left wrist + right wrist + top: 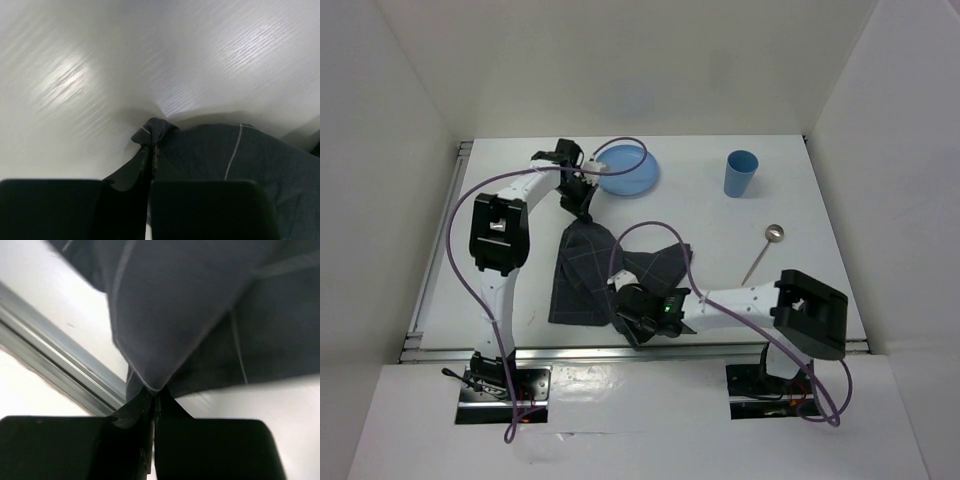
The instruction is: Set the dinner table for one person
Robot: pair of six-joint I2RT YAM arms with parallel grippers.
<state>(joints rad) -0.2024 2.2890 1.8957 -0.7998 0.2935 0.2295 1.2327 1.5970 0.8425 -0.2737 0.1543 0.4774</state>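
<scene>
Overhead view first. White tabletop (820,210) fills the middle of the scene. On it, left of centre, lies the dark grey checked cloth mat (582,270), rumpled, with one fold thrown toward the right. Noted the left fingers (582,208) at the cloth mat's far left corner and the right fingers (623,322) at its near edge, close to the tabletop's near edge. At the far side, left of centre, a blue plate (627,168) sits near the mat's far corner. Far right, a blue cup (741,173) stands upright, well apart from the plate. Right of the mat a spoon (765,250) lies on bare tabletop, bowl toward the far side.

Left wrist view. Here the left fingers (156,167) are pressed together on a puckered corner of the cloth mat (225,160); a small tuft of cloth pokes past the tips. Pale tabletop (100,75) lies beyond, with glare patches.

Right wrist view. Here the right fingers (159,405) are clamped tight on a pointed fold of the cloth mat (200,300), which spreads across the upper frame. Some tabletop (60,290) shows beside it, and a metal edge rail (50,337) runs diagonally at left.
</scene>
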